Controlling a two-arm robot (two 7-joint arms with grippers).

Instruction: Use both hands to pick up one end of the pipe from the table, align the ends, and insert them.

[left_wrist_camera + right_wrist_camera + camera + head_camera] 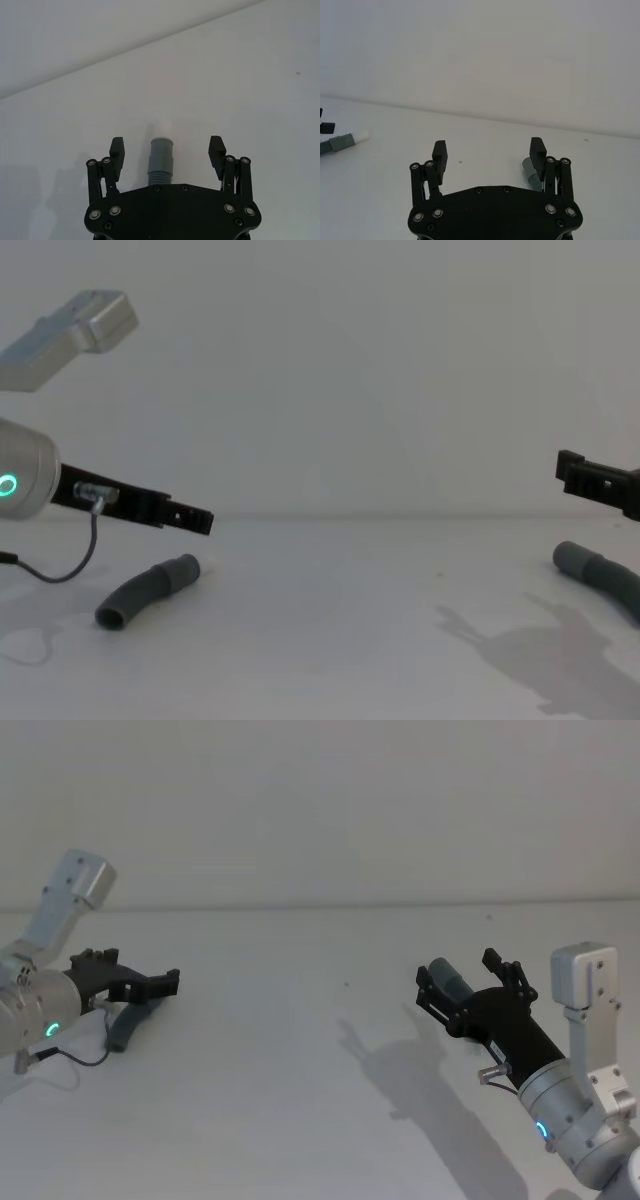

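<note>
Your left arm [30, 1010] comes in from the table's [300, 1060] left edge. Its silver forearm lies low and almost level, and its green ring [8, 485] is lit. The left tool [167, 146] points across the table toward the right edge and hangs in the air with its fingers [117, 150] spread wide, gripping nothing. A thin cable [70, 562] droops from the wrist and loops back to the arm.

Below that tool the pipe [150, 592] lies flat on the table near the left edge. The left wrist view shows its left cuff [161, 152] lined up in the gap between the spread fingers and clear of both. That cuff ends in a pale tip [362, 135] facing the right edge.

Your right arm [575, 1110] rises from the table's near right corner and slants up and inward. The right tool [489, 149] is open too, and it is also held off the table. The right cuff [448, 978] is plain grey and rests on the table near the right edge. It sits just inside one finger [537, 152] and is partly hidden by it, but they do not touch. From there the ribbed pipe runs back under the right arm.

The two cuffs lie well apart, with bare table between them.
</note>
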